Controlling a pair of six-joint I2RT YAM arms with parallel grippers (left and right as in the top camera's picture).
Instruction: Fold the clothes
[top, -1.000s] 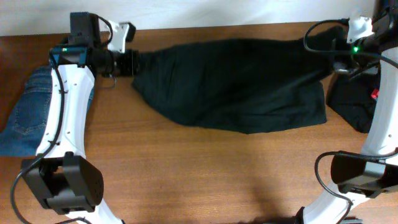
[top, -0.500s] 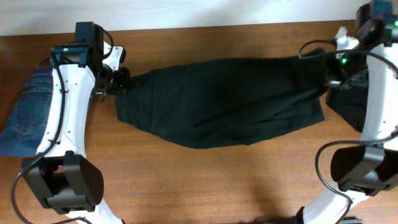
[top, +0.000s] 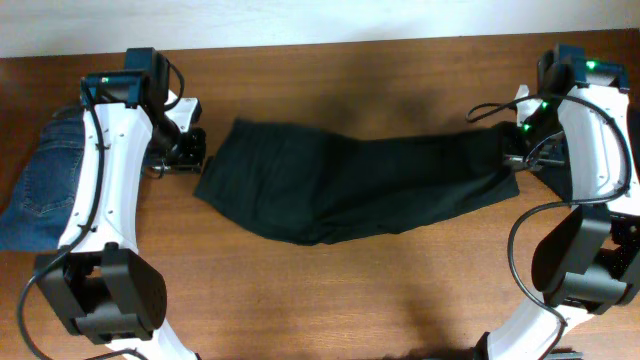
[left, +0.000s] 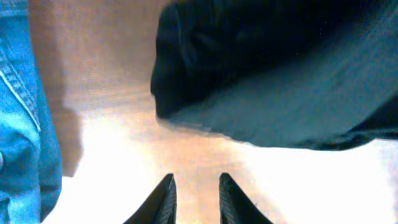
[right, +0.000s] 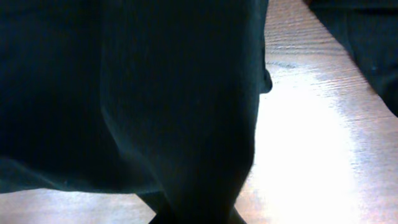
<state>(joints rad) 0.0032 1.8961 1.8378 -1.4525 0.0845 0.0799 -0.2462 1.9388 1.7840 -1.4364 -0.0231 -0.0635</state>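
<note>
Black trousers (top: 350, 185) lie spread across the middle of the wooden surface (top: 330, 300), wider end left. I judge this the laying-out step before the first fold. The left end effector (left: 196, 182) is spread and empty just short of that end. The right end effector (top: 520, 160) is closed on the trousers' right end. Half a second ago the garment hung stretched farther back between both. Next calls for regrasping one end and carrying it over the other.

Matte black cloth trousers (top: 350, 190), blue denim jeans (top: 40, 190), smooth grained wood table (top: 350, 300).
</note>
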